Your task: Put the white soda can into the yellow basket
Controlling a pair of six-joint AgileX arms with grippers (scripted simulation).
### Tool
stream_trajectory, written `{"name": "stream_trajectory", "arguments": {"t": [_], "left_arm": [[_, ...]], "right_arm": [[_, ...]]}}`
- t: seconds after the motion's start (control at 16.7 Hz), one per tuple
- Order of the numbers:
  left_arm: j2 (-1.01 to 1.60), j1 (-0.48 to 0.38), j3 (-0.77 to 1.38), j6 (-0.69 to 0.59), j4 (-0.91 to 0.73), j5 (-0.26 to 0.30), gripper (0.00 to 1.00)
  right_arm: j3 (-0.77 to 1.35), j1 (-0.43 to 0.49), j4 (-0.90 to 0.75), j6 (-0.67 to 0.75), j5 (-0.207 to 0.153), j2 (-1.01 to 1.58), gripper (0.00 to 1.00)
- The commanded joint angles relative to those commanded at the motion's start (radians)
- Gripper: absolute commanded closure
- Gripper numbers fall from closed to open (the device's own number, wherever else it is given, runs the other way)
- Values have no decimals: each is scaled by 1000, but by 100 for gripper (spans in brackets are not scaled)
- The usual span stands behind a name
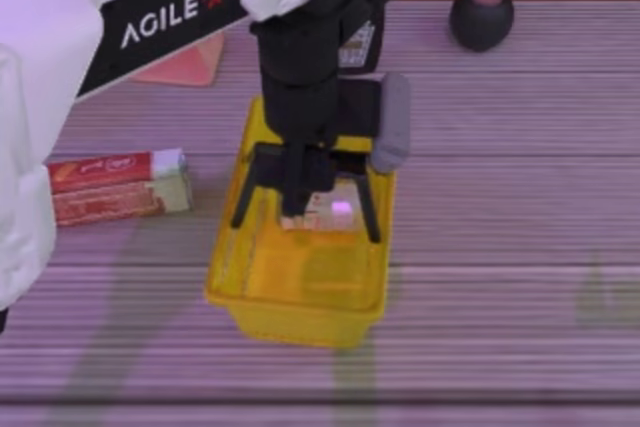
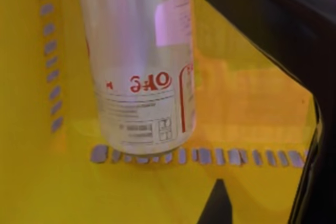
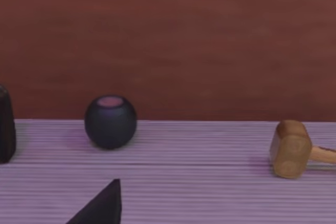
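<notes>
Surface: we work at a purple-grey ribbed table [image 1: 500,247] with a reddish-brown wall behind it.
Yellow basket: the yellow basket [image 1: 300,319] sits near the table's middle, black handles folded across its top.
White soda can: the white soda can [image 2: 139,66] is inside the basket, red lettering showing, by a perforated wall.
Left gripper: our left gripper [image 1: 305,209] reaches down into the basket over the can; we cannot tell how wide its fingers stand or whether they hold the can.
Right arm: out of the top view.
Others: a dark round speaker [image 1: 481,15] at the far right, a red-and-cream box [image 1: 118,185] left of the basket, a wooden mallet [image 3: 294,149].
</notes>
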Motion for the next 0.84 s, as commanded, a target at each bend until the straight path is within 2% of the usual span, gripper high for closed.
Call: {"name": "stream_trajectory", "arguments": {"t": [0.42,0.84], "left_arm": [[1,1,3,3,-4,0,100],[-36,57,138,38,-176,0,100]], "right_arm": [[0,0,0,0,0,0,0],[0,0,0,0,0,0,0]]}}
